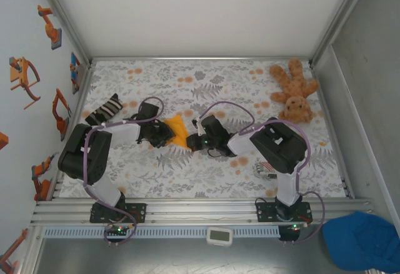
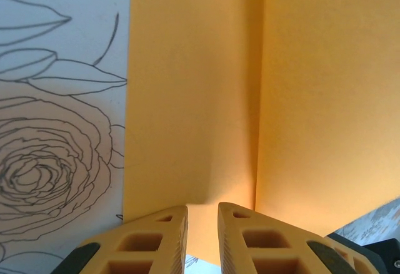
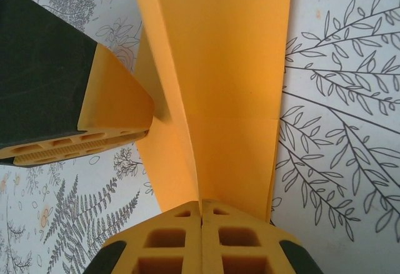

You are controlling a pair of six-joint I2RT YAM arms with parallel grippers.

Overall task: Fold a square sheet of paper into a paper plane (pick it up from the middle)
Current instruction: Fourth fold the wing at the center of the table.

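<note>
1. Square sheet of paper (image 1: 177, 127), bright orange and already creased, lies at the middle of the flower-printed table (image 1: 206, 177), between the two grippers.
2. At the sheet's 9 o'clock edge sits the left gripper (image 1: 164, 134), touching the paper. The right gripper (image 1: 192, 138) meets it at about 4 o'clock.
3. In the right wrist view, the right gripper's fingers (image 3: 169, 249) are pressed flat together. A raised crease of the sheet runs straight into the seam between them, so this hand is clenched on the paper's near edge.
4. From that seam the sheet spreads toward 12 o'clock, with one panel flat on the table and another tilted up along the crease.
5. At 9 o'clock in the same view, the tip of one left finger (image 3: 50, 80) rests on the left part of the sheet.
6. In the left wrist view, the left fingers (image 2: 156, 243) stand a narrow gap apart, released rather than clamped. The sheet shows through the gap, and a crease runs on toward 12 o'clock.
7. A brown teddy (image 1: 294, 91) lies at 2 o'clock from the sheet, well apart from it. A black-and-white striped cloth (image 1: 104, 109) lies at 10 o'clock near the left wall.
</note>
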